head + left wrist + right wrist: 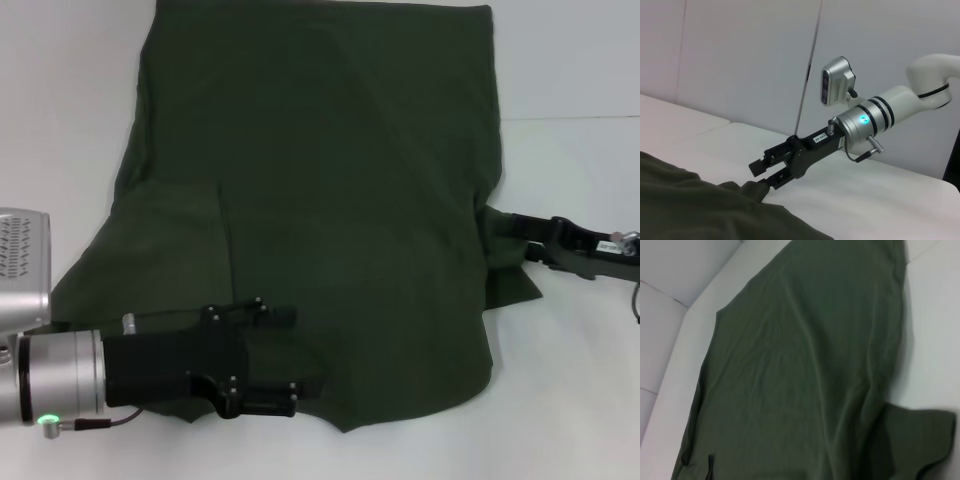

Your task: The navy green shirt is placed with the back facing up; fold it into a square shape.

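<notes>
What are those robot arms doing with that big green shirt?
The robot is starting to fold the shirt, which lies spread out on a white table. The right gripper is at the shirt's right sleeve, its fingers at the cloth's edge. The left gripper is over the shirt's near edge, by the left sleeve. The left sleeve has already been folded in.

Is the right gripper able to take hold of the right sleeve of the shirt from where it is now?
Probably yes. The right gripper is already at the edge of the navy green shirt, its open fingers around the right sleeve. Nothing lies between them on the white table.
</notes>
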Action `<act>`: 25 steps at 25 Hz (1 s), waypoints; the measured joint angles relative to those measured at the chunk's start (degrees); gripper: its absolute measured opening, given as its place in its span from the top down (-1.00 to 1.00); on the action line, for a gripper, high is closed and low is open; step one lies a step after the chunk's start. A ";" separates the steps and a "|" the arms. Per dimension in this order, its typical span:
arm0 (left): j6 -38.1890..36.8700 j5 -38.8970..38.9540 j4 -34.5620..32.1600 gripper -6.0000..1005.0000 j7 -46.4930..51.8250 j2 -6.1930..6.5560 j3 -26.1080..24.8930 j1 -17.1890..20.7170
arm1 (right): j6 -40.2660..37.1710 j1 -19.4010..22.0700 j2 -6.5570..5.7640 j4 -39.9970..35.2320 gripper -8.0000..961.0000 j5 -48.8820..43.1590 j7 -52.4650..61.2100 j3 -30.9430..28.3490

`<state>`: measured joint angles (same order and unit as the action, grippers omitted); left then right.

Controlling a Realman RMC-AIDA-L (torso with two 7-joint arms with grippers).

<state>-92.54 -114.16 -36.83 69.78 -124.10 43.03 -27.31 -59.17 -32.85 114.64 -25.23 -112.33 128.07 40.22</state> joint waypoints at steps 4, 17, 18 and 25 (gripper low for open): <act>0.00 -0.01 0.00 -0.82 0.10 0.00 -0.11 0.12 | 1.26 -0.70 0.74 0.06 -0.55 0.00 -0.34 0.03; -0.02 -0.01 -0.05 -0.82 0.34 0.09 -0.31 0.12 | 4.01 -0.43 2.01 0.18 -0.22 0.43 -0.98 -0.44; -0.06 -0.01 -0.06 -0.82 0.35 0.09 -0.32 0.11 | 4.00 -0.43 2.01 0.18 -0.12 0.43 -0.99 -0.44; -0.33 -0.01 -0.09 -0.83 0.40 0.09 -0.42 0.10 | 3.28 -0.19 1.99 -0.10 0.44 0.54 -0.99 -1.08</act>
<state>-92.87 -114.17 -36.91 70.17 -124.01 42.61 -27.21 -55.89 -33.04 116.64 -25.32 -111.79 127.08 39.14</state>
